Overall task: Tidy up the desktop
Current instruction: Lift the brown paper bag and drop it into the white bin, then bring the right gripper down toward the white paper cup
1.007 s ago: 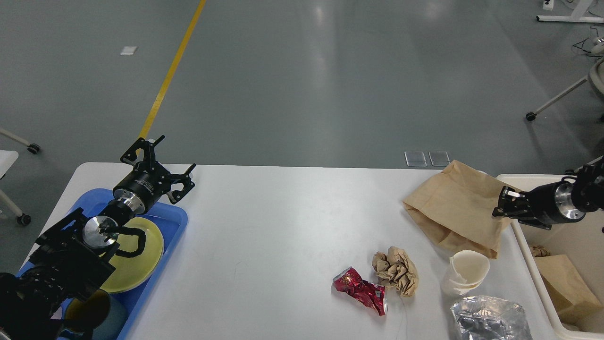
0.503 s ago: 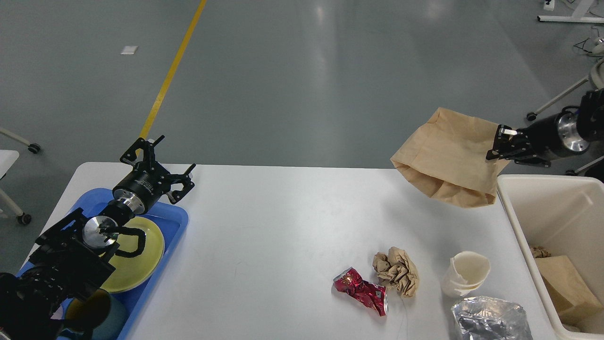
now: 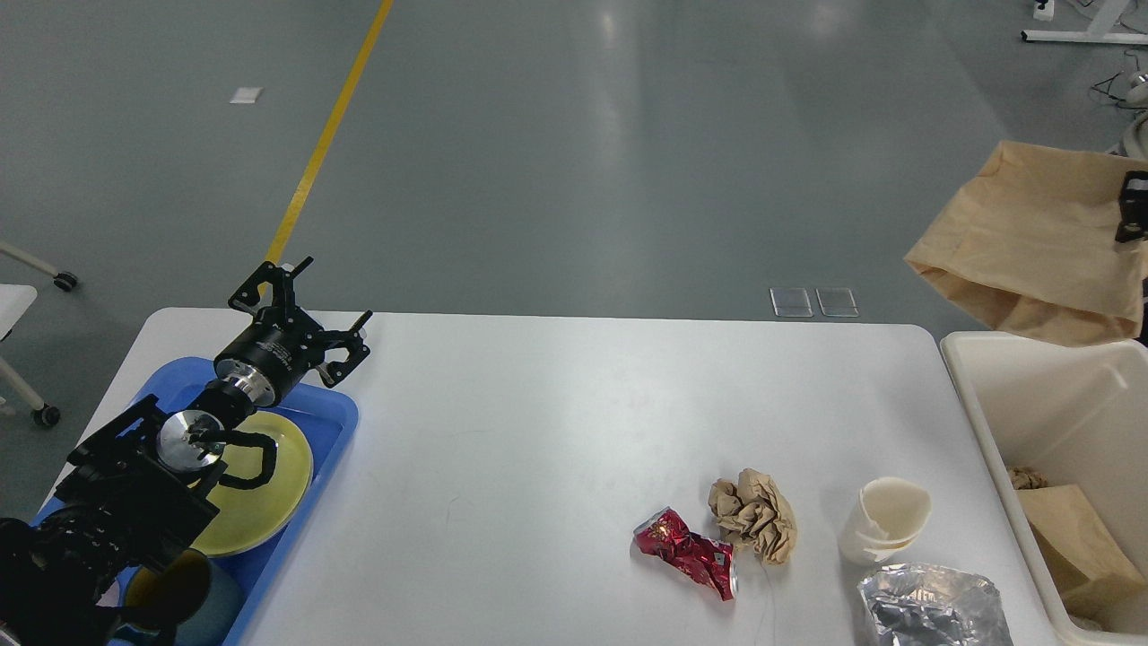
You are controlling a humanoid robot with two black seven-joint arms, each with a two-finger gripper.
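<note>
Paper bag now higher, right jaws above bin.

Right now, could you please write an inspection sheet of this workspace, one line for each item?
Surface: white desktop, mostly bare.
Job's things: paper bag hanging above the cream bin.
Clutter: red can, paper ball, white cup, foil wrapper.
Grippers: left gripper open, empty, above the blue tray; right gripper pinching the bag.
Cables: on floor, far right.
Surroundings: yellow floor line.
</note>
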